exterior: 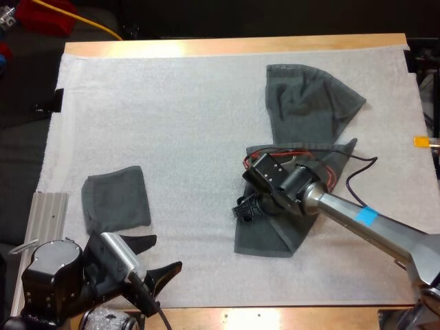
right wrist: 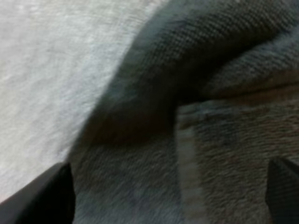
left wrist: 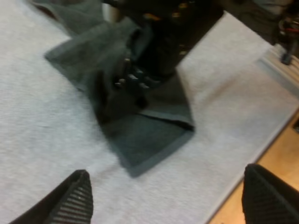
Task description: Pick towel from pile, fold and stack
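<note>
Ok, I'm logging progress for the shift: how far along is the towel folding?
Done: one folded dark grey-green towel lies on the white mat. In hand: the right jaws stand open low over a second towel. Left: folding it, stacking it, then the crumpled towel beyond.

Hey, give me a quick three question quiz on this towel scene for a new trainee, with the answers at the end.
1. True or false: the left gripper is shut on the folded towel.
2. The right gripper is over: A the crumpled towel; B the folded towel; C bare mat.
3. Fill in: the fingers of both grippers are ___.
Key: 1 false; 2 A; 3 open.
</note>
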### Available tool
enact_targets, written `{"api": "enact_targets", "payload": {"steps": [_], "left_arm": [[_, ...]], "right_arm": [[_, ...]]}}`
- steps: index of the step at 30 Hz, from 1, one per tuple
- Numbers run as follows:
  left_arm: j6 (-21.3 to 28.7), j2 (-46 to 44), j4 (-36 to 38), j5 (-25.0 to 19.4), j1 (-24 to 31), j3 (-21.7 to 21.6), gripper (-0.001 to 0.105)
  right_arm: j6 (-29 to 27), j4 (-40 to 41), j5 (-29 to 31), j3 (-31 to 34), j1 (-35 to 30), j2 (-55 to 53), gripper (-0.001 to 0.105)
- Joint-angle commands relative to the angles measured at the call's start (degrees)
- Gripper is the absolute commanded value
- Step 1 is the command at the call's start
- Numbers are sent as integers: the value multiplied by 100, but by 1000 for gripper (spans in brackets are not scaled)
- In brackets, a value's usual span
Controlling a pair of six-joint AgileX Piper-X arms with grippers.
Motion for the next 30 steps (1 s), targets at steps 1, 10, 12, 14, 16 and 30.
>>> {"api": "enact_targets", "payload": {"steps": [1, 10, 12, 14, 16, 30], "left_arm": [[-50, 3, 91, 93, -26, -32, 65], [-50, 3, 168, 118, -26, -32, 65], [-50, 3, 168, 118, -26, -32, 65], [-50, 3, 168, 118, -26, -32, 65], [-50, 3, 168, 118, -26, -32, 65], [-50, 3, 189, 118, -26, -32, 65]], "right_arm": [[77, -41, 118, -44, 2, 18, 78], [195, -128, 653, -44, -49, 114, 56], [195, -168, 653, -44, -91, 114, 56], [195, -201, 653, -44, -113, 132, 56], [195, -238, 652, -44, -123, 175, 56], [202, -241, 652, -44, -123, 586, 49]]}}
